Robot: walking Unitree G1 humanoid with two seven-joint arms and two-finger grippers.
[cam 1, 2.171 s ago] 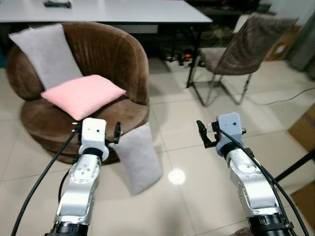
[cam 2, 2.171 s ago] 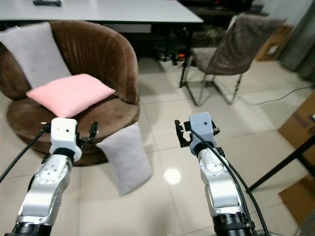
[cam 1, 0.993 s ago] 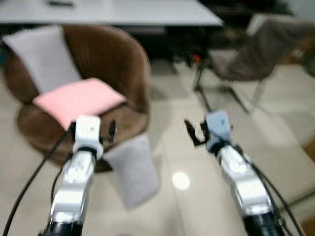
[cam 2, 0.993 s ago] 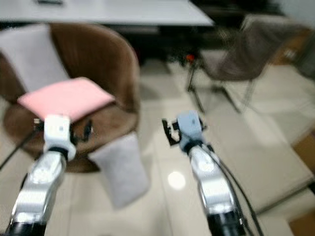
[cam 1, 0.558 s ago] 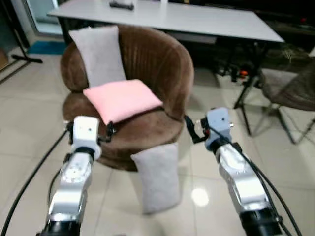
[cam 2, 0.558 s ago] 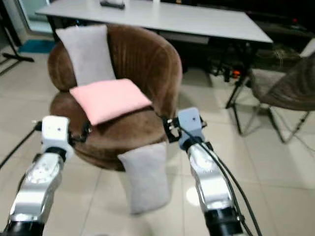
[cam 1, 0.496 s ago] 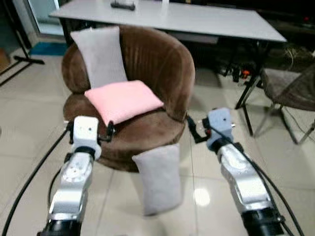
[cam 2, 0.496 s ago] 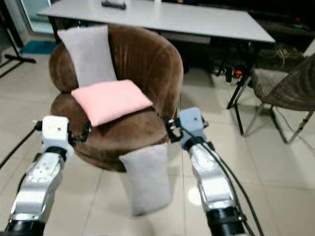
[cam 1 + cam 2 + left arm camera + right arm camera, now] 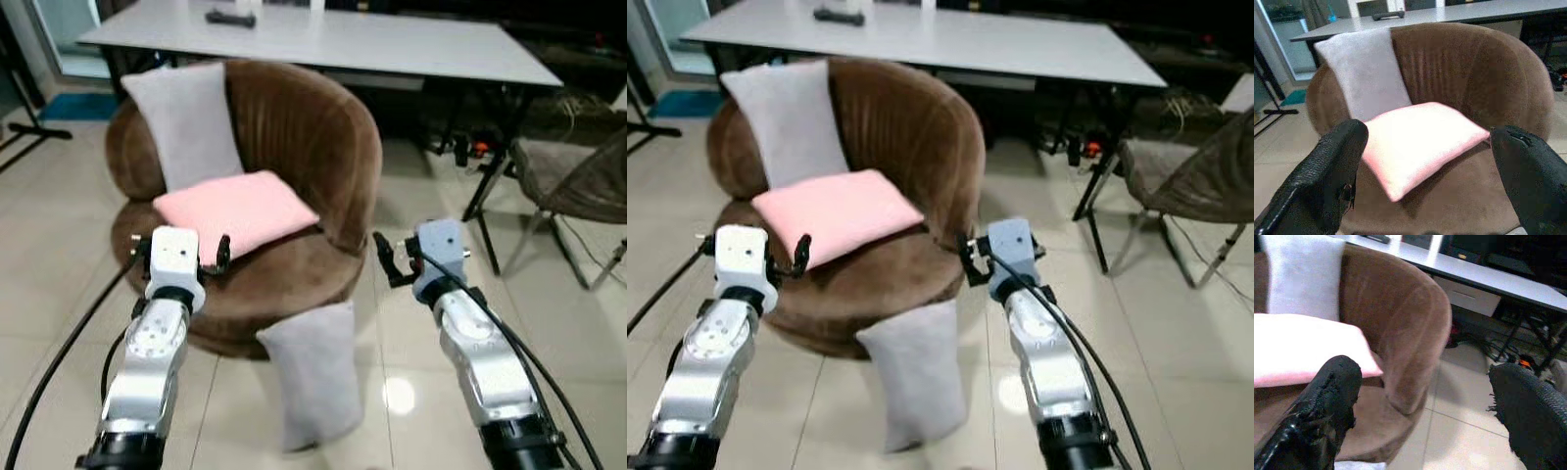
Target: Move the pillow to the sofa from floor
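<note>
The grey pillow [image 9: 312,382] stood on the floor, leaning against the brown sofa [image 9: 304,147]. Both the left gripper [image 9: 176,262] and the right gripper [image 9: 394,262] hovered with fingers spread apart, holding nothing. The approach seemed in hand; next, reaching down to the pillow

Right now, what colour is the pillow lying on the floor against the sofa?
Light grey; the floor pillow shows best in the left eye view.

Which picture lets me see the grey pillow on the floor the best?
The left eye view shows the grey floor pillow best: all of it, standing on the tiles and leaning on the brown sofa. The right eye view shows it whole too. Each wrist view catches just a pale sliver at the picture's edge.
</note>
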